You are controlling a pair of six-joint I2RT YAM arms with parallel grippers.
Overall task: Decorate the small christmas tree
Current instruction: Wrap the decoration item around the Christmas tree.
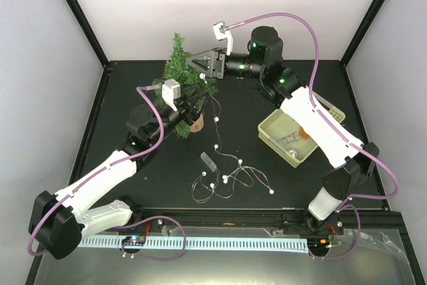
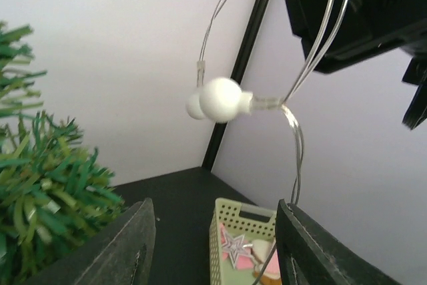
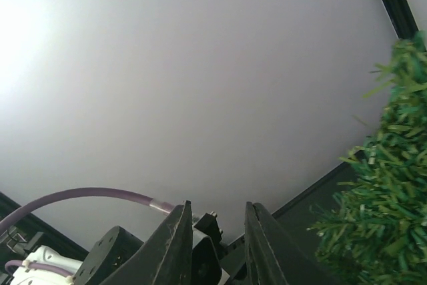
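Count the items first: one small christmas tree (image 1: 179, 68), one light string (image 1: 220, 178), one pale green basket (image 2: 230, 221), two arms.

1. Locate the tree near the back of the table (image 1: 167, 165), a little left of centre. Its light-wood stump base (image 1: 195, 123) is the end nearest the arms. Its tip points toward the back wall in the top view. The long axis runs from stump to tip and appears upright, but the top view does not settle a slight lean.
2. Check the left gripper (image 2: 213, 215), just beside the stump. Its fingers (image 2: 127, 245) are about half open with nothing between them. Two white bulbs (image 2: 220, 100) hang beyond them, touching each other.
3. Check the right gripper (image 3: 215, 215), beside the tree's upper branches. Its fingers (image 3: 173, 245) stand a narrow gap apart. One strand of the string rises from the table to it, but you cannot tell whether the strand rests on a finger.
4. Note that the rest of the string lies coiled on the table between tree and basket, with a clear case (image 1: 208, 162) beside it.
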